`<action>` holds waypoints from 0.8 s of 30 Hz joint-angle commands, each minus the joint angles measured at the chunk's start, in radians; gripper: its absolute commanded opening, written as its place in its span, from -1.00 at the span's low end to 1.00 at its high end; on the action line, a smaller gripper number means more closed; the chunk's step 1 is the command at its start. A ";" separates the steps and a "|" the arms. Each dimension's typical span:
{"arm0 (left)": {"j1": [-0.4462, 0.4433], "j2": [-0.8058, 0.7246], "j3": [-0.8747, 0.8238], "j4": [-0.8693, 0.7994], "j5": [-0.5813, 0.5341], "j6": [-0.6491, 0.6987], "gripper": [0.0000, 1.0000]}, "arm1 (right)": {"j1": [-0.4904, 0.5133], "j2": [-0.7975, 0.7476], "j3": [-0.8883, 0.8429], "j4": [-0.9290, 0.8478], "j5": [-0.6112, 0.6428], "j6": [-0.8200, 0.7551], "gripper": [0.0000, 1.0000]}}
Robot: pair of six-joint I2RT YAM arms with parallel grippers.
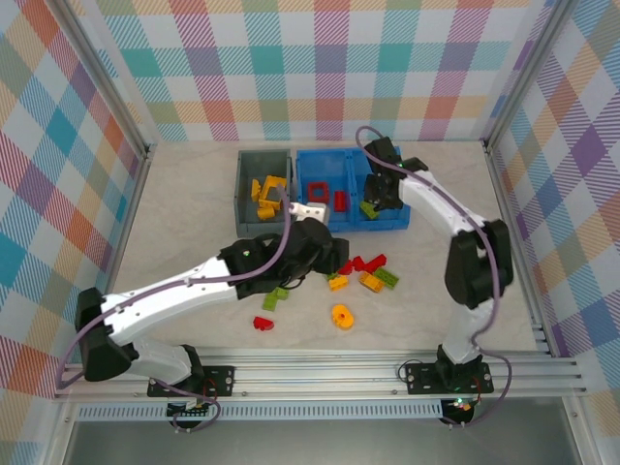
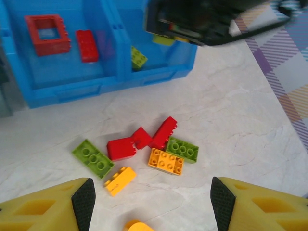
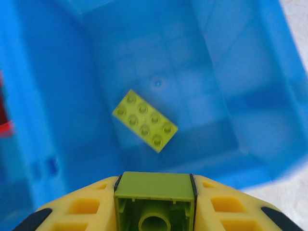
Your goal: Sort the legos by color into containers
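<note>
Right wrist view: right pincer (image 3: 154, 207) closed on a lime green block (image 3: 154, 193). The block's hollow underside, with a round tube, faces the camera, and the yellow fingers (image 3: 231, 204) press both its sides. It hangs over the right compartment of the blue bin (image 3: 269, 72), where a flat eight-stud green brick (image 3: 144, 120) lies askew on the smooth, glossy floor. Top view: the same pincer is over that compartment, near the bin's right wall. The grey bin (image 1: 242, 199) stands against the blue bin's left side and holds yellow pieces (image 1: 266, 189). A round yellow piece (image 1: 341, 315) and a small red piece (image 1: 263, 323) lie apart, nearer the arm bases, with open worktop (image 1: 194, 223) left of the bins. Left wrist view: left pincer (image 2: 153, 211) wide open and empty, black pads (image 2: 84, 202) well apart above the pale marbled surface. Ahead of it sits a tight cluster: red bricks (image 2: 120, 148) touching in a row, and an orange brick (image 2: 165, 161) against a studded green one (image 2: 183, 149). A second green brick (image 2: 93, 158) and a yellow brick (image 2: 119, 180) lie just left. The left compartment holds a red square frame (image 2: 47, 33) and a red block (image 2: 87, 45). There is free worktop right of the cluster.
</note>
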 commanded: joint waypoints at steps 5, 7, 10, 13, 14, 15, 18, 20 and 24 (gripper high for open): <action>-0.011 0.050 0.043 0.076 0.052 0.036 0.33 | -0.019 0.199 0.195 -0.189 0.138 -0.005 -0.51; -0.012 0.057 0.041 0.077 0.060 0.030 0.33 | -0.026 0.216 0.193 -0.184 0.137 0.004 -0.49; -0.012 0.064 0.035 0.070 0.064 0.016 0.33 | -0.026 0.235 0.192 -0.174 0.124 -0.003 -0.40; -0.011 0.066 0.026 0.060 0.055 -0.003 0.32 | -0.026 0.241 0.193 -0.172 0.106 -0.005 -0.24; -0.012 0.065 0.022 0.052 0.050 -0.009 0.32 | -0.026 0.241 0.190 -0.172 0.103 -0.006 -0.15; -0.011 0.065 0.021 0.047 0.046 -0.013 0.32 | -0.026 0.234 0.188 -0.172 0.101 -0.006 -0.09; -0.012 0.059 0.005 0.022 0.033 -0.031 0.31 | -0.024 0.196 0.171 -0.158 0.091 -0.008 0.08; -0.011 0.046 -0.013 -0.003 0.021 -0.048 0.31 | -0.019 0.160 0.173 -0.157 0.086 -0.013 0.14; -0.011 0.000 -0.047 -0.128 -0.038 -0.120 0.29 | 0.004 0.055 0.177 -0.134 0.062 -0.044 0.13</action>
